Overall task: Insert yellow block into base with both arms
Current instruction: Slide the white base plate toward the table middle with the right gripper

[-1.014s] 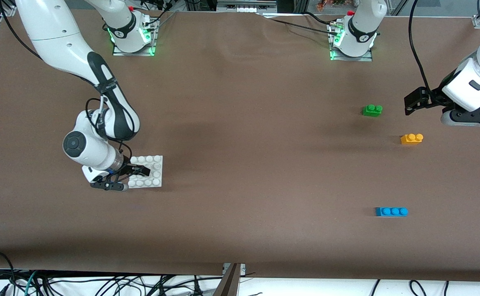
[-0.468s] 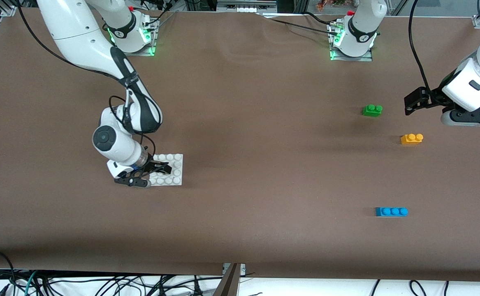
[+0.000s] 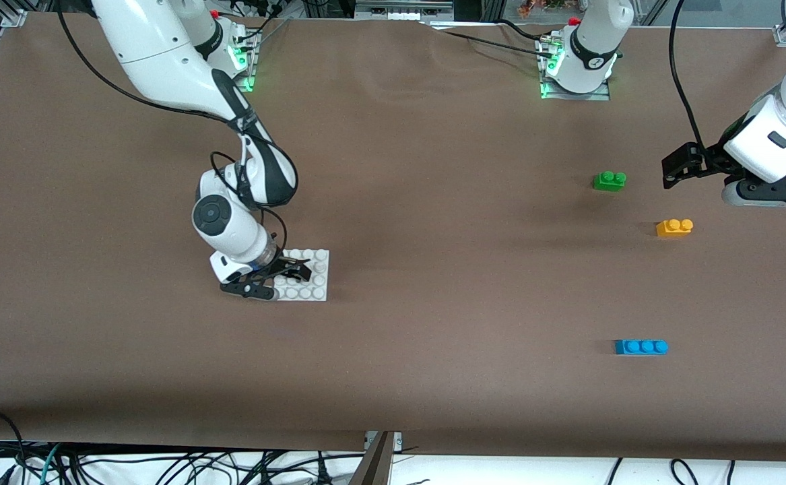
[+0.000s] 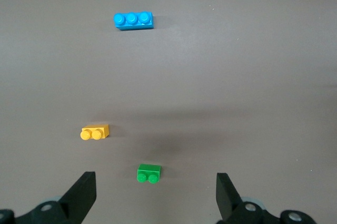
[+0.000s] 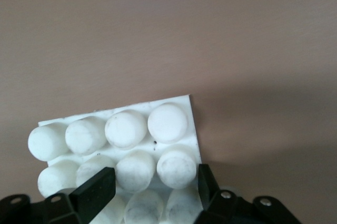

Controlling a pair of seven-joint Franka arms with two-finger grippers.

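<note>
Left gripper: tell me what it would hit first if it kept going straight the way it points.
Probably the green brick. The left gripper is open and empty, and in its wrist view that brick sits between the fingers, closest ahead. The yellow block lies off to one side. Depth is unclear.

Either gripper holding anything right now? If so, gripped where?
The right gripper is shut on the base, fingers over the studs at its edge toward the right arm's end. The left gripper is open and holds nothing.

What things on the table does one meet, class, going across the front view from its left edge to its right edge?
white base → green brick → blue brick → yellow block
</note>
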